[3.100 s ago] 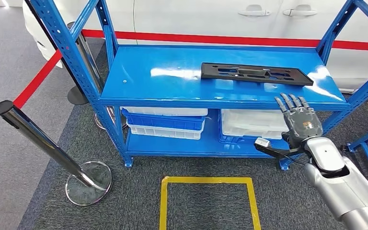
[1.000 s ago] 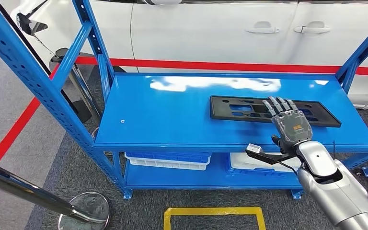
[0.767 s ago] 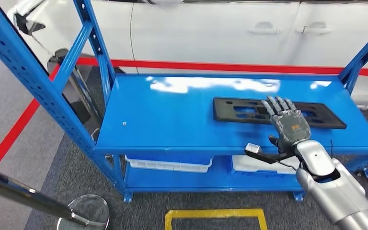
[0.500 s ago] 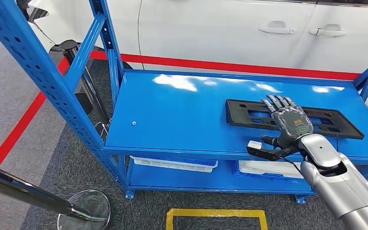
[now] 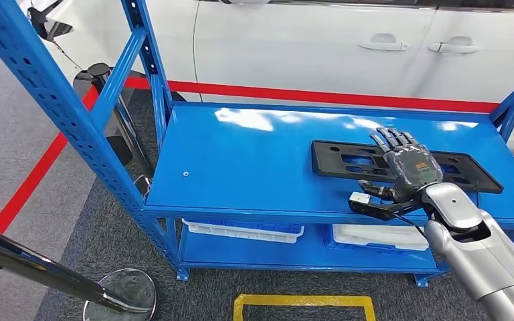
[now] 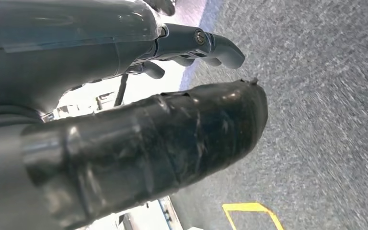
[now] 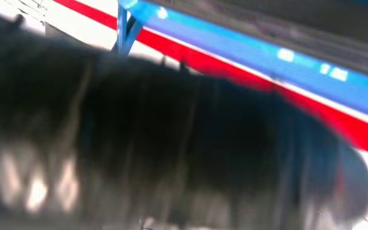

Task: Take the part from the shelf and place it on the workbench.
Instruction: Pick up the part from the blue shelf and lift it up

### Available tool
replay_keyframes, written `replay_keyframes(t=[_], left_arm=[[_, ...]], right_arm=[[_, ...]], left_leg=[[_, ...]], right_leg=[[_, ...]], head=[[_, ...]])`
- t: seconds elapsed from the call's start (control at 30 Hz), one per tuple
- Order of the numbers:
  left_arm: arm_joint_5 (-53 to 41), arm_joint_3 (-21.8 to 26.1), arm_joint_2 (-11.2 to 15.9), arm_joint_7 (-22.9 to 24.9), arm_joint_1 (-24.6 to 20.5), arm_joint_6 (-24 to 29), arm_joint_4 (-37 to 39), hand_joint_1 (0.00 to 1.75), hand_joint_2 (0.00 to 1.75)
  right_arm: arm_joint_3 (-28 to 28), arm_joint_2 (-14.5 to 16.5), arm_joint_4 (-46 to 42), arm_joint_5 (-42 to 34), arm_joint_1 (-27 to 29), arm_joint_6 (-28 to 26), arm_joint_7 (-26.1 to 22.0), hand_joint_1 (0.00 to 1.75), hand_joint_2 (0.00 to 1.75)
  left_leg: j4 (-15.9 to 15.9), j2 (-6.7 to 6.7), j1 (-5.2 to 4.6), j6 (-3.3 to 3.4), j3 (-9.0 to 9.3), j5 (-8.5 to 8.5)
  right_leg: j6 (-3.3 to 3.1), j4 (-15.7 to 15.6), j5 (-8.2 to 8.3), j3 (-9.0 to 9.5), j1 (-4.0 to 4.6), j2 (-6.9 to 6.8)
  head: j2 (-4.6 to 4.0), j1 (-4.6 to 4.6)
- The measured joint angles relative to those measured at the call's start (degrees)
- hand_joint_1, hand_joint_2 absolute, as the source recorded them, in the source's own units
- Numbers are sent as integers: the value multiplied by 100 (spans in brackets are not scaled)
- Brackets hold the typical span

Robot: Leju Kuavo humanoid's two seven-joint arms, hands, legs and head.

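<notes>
I am standing before the blue shelf (image 5: 254,160), with a white car (image 5: 308,47) behind it and a red barrier belt (image 5: 321,97) running between them. I am carrying out the first step: reaching for the part on the shelf; nothing is lifted yet, and the workbench placement is not begun.

The part (image 5: 348,160), a long flat black plate with cut-outs, is lying flat on the top deck toward my right side, parallel to the front edge. White bins (image 5: 241,230) are sitting on the lower deck.

My right hand (image 5: 407,167) is hovering over the middle of the part, fingers spread and extended, holding nothing. Whether the fingertips are touching the plate is hard to judge from the head view; the right wrist view is too blurred to help.

My left hand (image 6: 191,45) is hanging low over grey carpet, fingers open and holding nothing.

The next move probably calls for lowering the right hand and closing around the part's near edge.
</notes>
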Motion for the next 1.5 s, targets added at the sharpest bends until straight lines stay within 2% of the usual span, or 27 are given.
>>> replay_keyframes(t=[0.03,0.07,0.1,0.13,0.17,0.23,0.3,0.37,0.47,0.5,0.53,0.57,0.6,0.67,0.73,0.83,0.87,0.97,1.0,1.37,1.47,1.5], left_arm=[[0,1,0,0,1,-2,0,0,0],[0,2,0,0,2,-3,0,0,0],[0,4,2,0,4,-4,0,0,0],[0,5,5,-1,5,-4,0,0,0],[0,7,8,-2,3,-4,0,0,0],[1,7,10,-4,3,-4,0,0,0],[2,7,1,-4,6,-10,0,0,0],[2,7,-4,-4,1,-14,0,0,0],[2,7,-1,-4,0,-13,0,0,0],[2,7,0,-4,6,-13,0,0,0],[2,8,0,-4,11,-13,0,0,0],[2,9,1,-2,14,-15,0,0,0],[2,10,1,0,15,-16,0,0,0],[4,11,7,4,9,-21,0,0,0],[8,14,8,9,4,-22,0,0,0],[10,27,4,17,-2,-20,0,0,0],[10,32,3,17,-3,-18,0,0,0],[7,39,2,19,-13,-11,0,0,0],[4,40,2,20,-19,-6,0,0,0],[-73,50,1,17,-22,68,0,0,0],[-84,54,2,17,-22,73,0,0,0],[-85,57,1,17,-22,74,0,0,0]], right_arm=[[0,-1,9,0,11,3,-1,0,0],[0,-1,14,0,14,5,-1,0,0],[0,-2,17,0,10,4,-1,0,0],[0,-2,20,0,3,5,-1,0,0],[0,-2,23,0,0,5,-2,0,0],[0,-2,27,0,6,7,-5,0,0],[0,-2,27,0,4,5,-7,0,0],[0,-2,25,0,-11,4,-8,0,0],[0,0,27,0,-4,6,-8,0,0],[0,0,30,0,4,11,-8,0,0],[0,-1,32,-3,8,19,-8,0,0],[0,0,33,-11,8,33,-10,0,0],[0,3,31,-22,6,48,-15,0,0],[1,11,27,-47,-5,69,-24,0,0],[3,18,26,-63,-15,75,-27,0,0],[4,25,25,-83,-23,70,-50,0,0],[5,24,24,-87,-36,66,-66,0,0],[11,26,25,-91,-83,55,-101,0,0],[14,26,25,-91,-87,50,-102,0,0],[42,28,-21,-282,-67,-57,-40,0,0],[42,28,-75,-323,-29,-66,-22,0,0],[42,28,-86,-327,-18,-66,-20,0,44]], left_leg=[[11,0,7,-24,8,-10],[28,-1,17,-57,19,-26],[50,-3,27,-102,28,-46],[72,-8,28,-155,30,-61],[87,-15,21,-211,27,-69],[76,-27,13,-317,24,-55],[61,-23,37,-395,30,-57],[316,2,55,-420,-80,-236],[1388,21,21,-394,-587,-736],[1650,21,2,-378,-719,-797],[1717,20,-15,-355,-758,-756],[1532,16,-34,-318,-672,-598],[1175,2,-54,-274,-502,-387],[463,-65,-89,-188,-150,-131],[212,-102,-117,-154,-33,-125],[125,-60,-118,-113,9,-93],[98,-55,-113,-104,33,-88],[95,-66,-155,-108,60,-107],[99,-66,-166,-104,58,-111],[108,-64,-179,-84,48,-109],[109,-62,-178,-84,49,-109],[109,-62,-178,-84,49,-108]], right_leg=[[-1,-56,128,-15,-15,-2],[1,-306,344,68,-34,-5],[14,-695,558,227,-52,-8],[25,-1027,719,364,-49,-5],[24,-1246,808,451,-40,5],[-18,-1323,827,455,7,33],[-107,-1329,846,445,20,46],[-216,-1360,867,466,27,39],[-314,-1359,853,476,93,21],[-333,-1348,842,477,122,25],[-349,-1336,830,481,148,36],[-361,-1323,816,491,172,55],[-367,-1312,799,506,190,76],[-350,-1289,765,516,221,113],[-301,-1286,759,497,226,139],[-214,-1296,742,494,209,163],[-216,-1294,782,496,211,151],[-390,-1349,784,559,225,97],[-423,-1371,738,582,223,90],[-336,-1414,775,587,209,83],[-282,-1415,774,585,208,84],[-261,-1414,773,584,208,84]], head=[[0,-1],[0,-1],[0,1],[0,3],[1,2],[1,-1],[0,-8],[-1,-22],[-1,-32],[-1,-32],[-1,-31],[-1,-32],[-1,-33],[-1,-24],[0,-19],[0,-20],[1,-9],[0,20],[-1,22],[-1,22],[-1,21],[-1,21]])
